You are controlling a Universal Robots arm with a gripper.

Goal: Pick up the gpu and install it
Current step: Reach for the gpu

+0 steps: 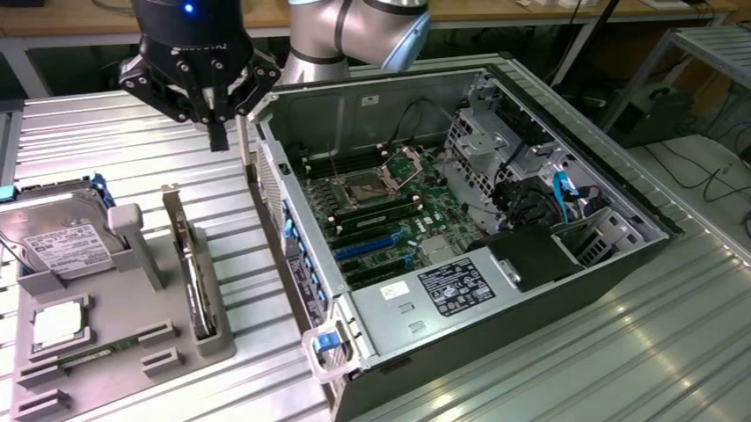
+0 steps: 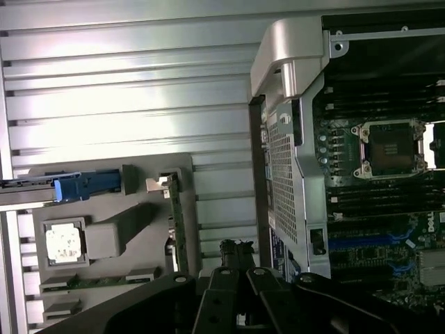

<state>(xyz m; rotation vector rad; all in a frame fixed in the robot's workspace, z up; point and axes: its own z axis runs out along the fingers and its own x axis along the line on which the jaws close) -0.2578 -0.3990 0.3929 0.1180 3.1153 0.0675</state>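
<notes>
gripper: black two-finger gripper [image 1: 218,139], fingers pressed together on nothing, hanging over ribbed metal table [image 1: 141,149] by the case's far corner
gpu: thin black card, silver bracket [image 1: 193,268] [image 2: 174,219], standing on edge in grey moulded tray [image 1: 211,347], exterior view's left of case, well apart from gripper
case: open black-and-silver tower PC case [image 1: 540,316], on its side, motherboard exposed

A robotics lab or electronics workshop is suggested. An opened computer case [image 1: 516,338] and a grey parts fixture [image 1: 211,347] are carried on a ribbed aluminium tabletop [image 1: 634,360]. Wooden workbenches [image 1: 516,12] are set along the far side, and loose cables [image 1: 704,180] are trailed over the floor at the exterior view's right.
</notes>
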